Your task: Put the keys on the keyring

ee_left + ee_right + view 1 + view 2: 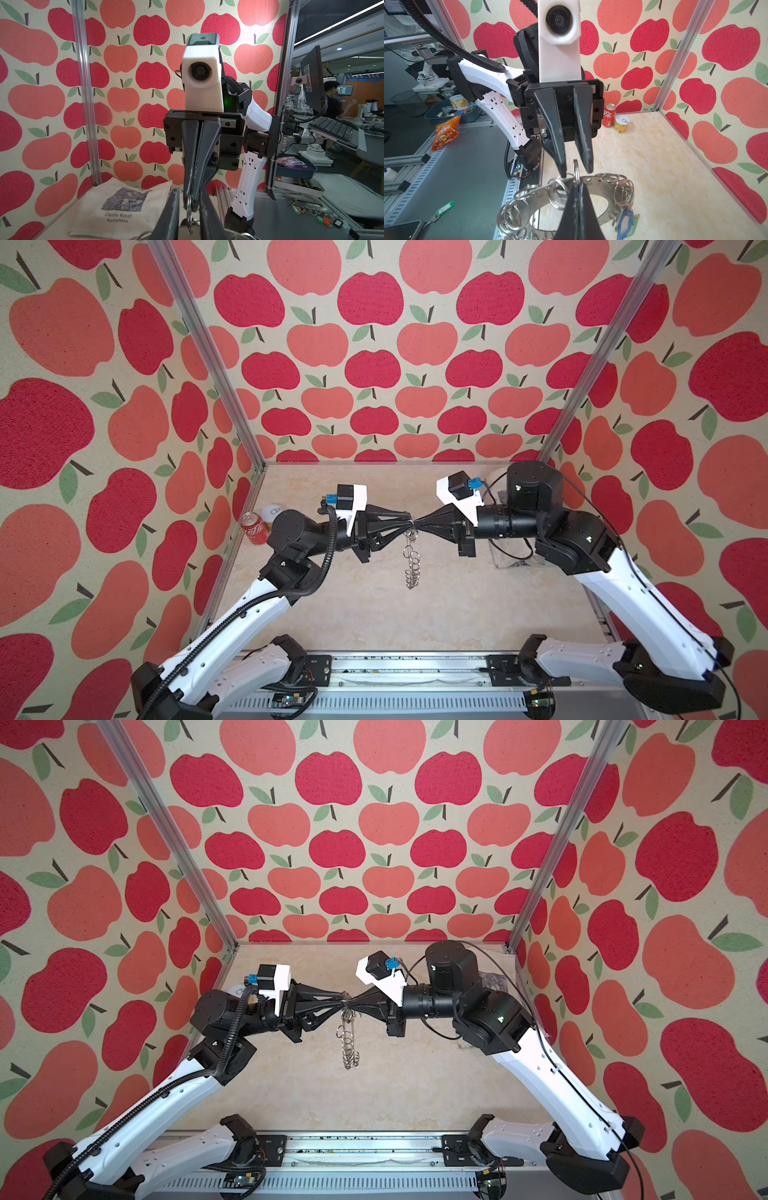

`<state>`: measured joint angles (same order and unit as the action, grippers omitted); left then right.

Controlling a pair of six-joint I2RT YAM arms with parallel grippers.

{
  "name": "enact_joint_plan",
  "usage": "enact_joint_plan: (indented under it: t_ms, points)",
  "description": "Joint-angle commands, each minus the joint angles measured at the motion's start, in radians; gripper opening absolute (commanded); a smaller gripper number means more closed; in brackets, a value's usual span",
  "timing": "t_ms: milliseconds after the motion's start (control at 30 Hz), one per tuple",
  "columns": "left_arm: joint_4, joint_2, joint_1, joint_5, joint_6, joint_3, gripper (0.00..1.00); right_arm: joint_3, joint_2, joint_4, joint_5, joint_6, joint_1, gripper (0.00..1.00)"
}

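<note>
Right gripper [578,188] pinches a wire ring [576,177] on the keyring [538,194]'s top rim; keyring hangs edge-on. Left gripper [576,173], fingers [586,158] spread, straddles that same ring.

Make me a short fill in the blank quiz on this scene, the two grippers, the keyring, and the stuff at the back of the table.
1. The right gripper is ___ on the keyring.
2. The left gripper has its jaws ___.
3. The cola can beside the yellow tin is ___.
4. The tote bag reads Claude ___.
Missing words: shut, open, red, Monet.
</note>
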<state>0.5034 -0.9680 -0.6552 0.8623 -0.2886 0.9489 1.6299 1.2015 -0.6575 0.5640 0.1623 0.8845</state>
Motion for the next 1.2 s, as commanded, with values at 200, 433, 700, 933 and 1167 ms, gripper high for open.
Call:
enact_joint_plan:
  t_ms: [200,433,700,933,1167]
  points:
    - [-0.229,0.011,-0.009,-0.006,0.076,0.114,0.33,0.121,0.036,-0.155,-0.041,0.074,0.014,0.0]
    - [-0.488,-0.009,-0.029,-0.02,0.179,0.219,0.36,0.194,0.067,-0.251,-0.095,0.11,0.023,0.0]
    - [-0.745,-0.056,-0.072,-0.089,0.287,0.334,0.37,0.253,0.105,-0.321,-0.143,0.14,0.04,0.0]
    - [-0.771,-0.064,-0.073,-0.111,0.297,0.343,0.33,0.282,0.119,-0.355,-0.162,0.153,0.048,0.0]
    - [-0.776,-0.066,-0.074,-0.124,0.302,0.344,0.3,0.283,0.121,-0.364,-0.168,0.16,0.053,0.0]
